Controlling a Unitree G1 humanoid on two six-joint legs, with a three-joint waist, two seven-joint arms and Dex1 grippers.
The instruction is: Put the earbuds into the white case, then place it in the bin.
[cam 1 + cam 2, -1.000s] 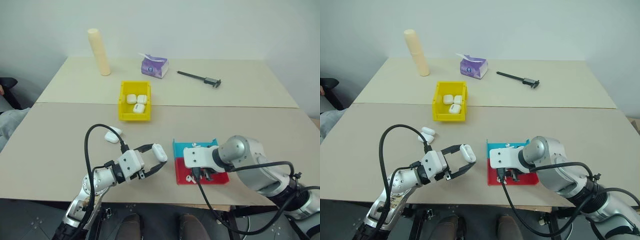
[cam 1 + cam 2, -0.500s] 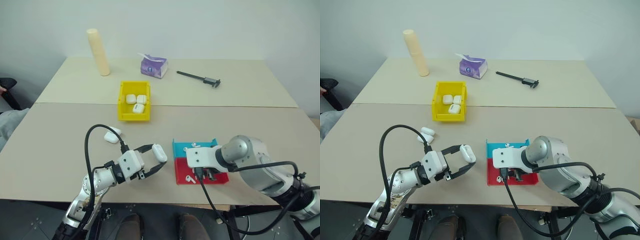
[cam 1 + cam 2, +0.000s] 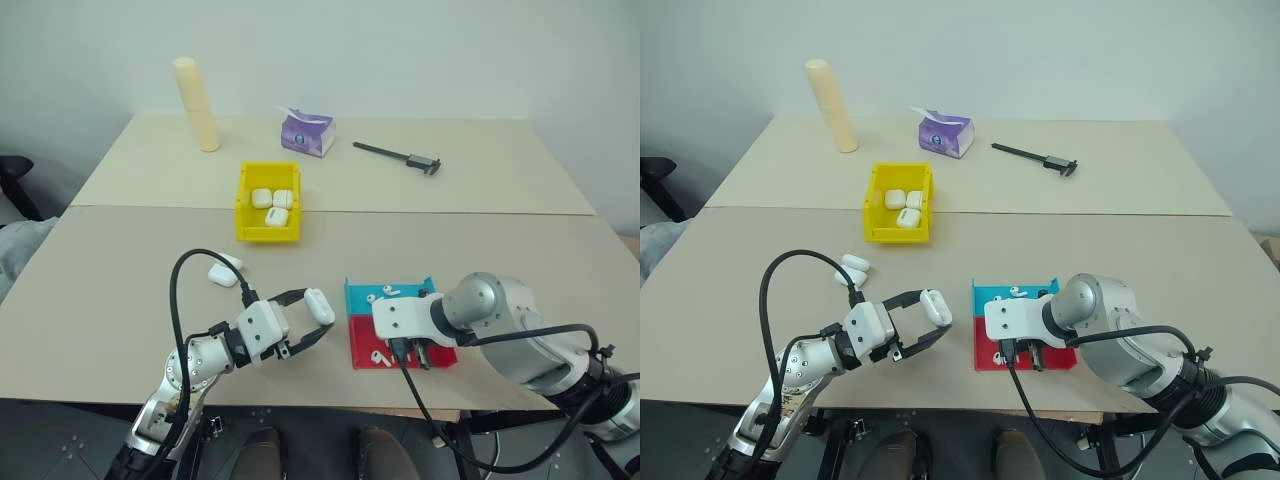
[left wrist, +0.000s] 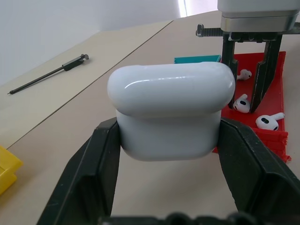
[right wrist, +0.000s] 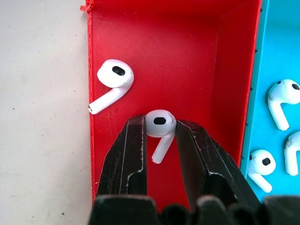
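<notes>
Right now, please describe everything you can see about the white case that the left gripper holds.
The white case is a small, glossy, rounded pebble of smooth plastic. A thin seam separates its lid from the body, and the lid looks open. It sits upright, lid on top, clamped at its lower body between the two black fingers of the left gripper, above the table, left of the red tray. Nothing else touches it.

Six earbuds (image 5: 159, 124) — five white cases (image 4: 171, 110); two trays (image 5: 197, 47), one bin (image 3: 268, 203)

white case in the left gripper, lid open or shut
Open: the white case shows its lid swung back from the body, clamped between the left gripper's black fingers.
</notes>
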